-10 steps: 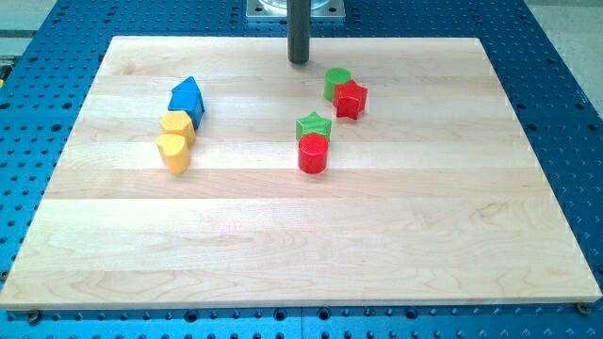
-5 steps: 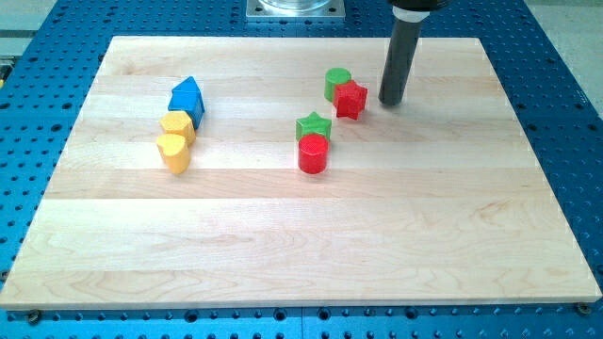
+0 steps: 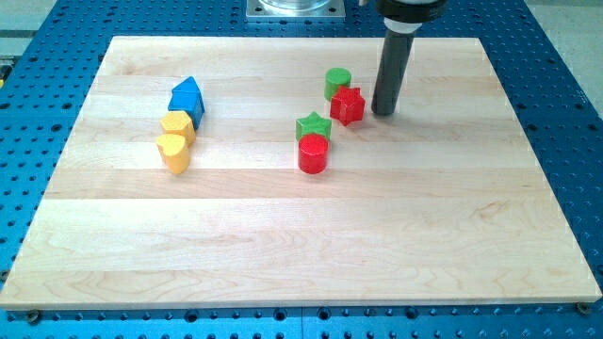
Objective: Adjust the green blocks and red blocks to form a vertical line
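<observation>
A: Eight blocks on the wooden board (image 3: 283, 235), counted from the view's bottom upward, all placed against the red cylinder (image 3: 313, 153).

B: Nearest first?

A: The red cylinder itself is the lowest of the task blocks. The green star (image 3: 313, 126) sits directly above it toward the view's top, touching it. Up and to the view's right of the cylinder is the red star (image 3: 348, 105), apart from the green star by a narrow gap. The green cylinder (image 3: 337, 83) is just beyond the red star, touching it on its upper left.

B: So the four run on a slant?

A: Yes, the upper pair sits to the right of the lower pair.

B: Other blocks?

A: Well to the view's left of the red cylinder: a yellow block with rounded lobes (image 3: 173, 152), a yellow hexagon (image 3: 177, 125) touching it above, and a blue cube and a blue triangle above that.

B: Jaw state?

A: There are none to read; the arm ends in a plain dark rod, holding nothing. My tip (image 3: 382, 112) is on the board up and right of the red cylinder, just beside the red star's right edge. Whether it touches the star, I cannot tell.
</observation>
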Controlling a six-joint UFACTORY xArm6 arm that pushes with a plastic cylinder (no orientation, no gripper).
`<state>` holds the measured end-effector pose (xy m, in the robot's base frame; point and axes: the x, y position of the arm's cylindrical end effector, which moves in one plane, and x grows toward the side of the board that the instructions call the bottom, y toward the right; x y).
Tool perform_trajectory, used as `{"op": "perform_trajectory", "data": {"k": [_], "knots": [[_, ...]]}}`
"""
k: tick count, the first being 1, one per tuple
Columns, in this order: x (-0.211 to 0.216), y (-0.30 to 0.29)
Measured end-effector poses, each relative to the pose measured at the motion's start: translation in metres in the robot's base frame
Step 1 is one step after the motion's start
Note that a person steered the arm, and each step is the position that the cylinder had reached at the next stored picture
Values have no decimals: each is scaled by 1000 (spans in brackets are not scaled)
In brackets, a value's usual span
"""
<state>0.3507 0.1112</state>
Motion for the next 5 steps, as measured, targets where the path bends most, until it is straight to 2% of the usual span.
{"op": "perform_trajectory", "data": {"k": [2, 5], "knots": [[0, -35], [4, -17]]}}
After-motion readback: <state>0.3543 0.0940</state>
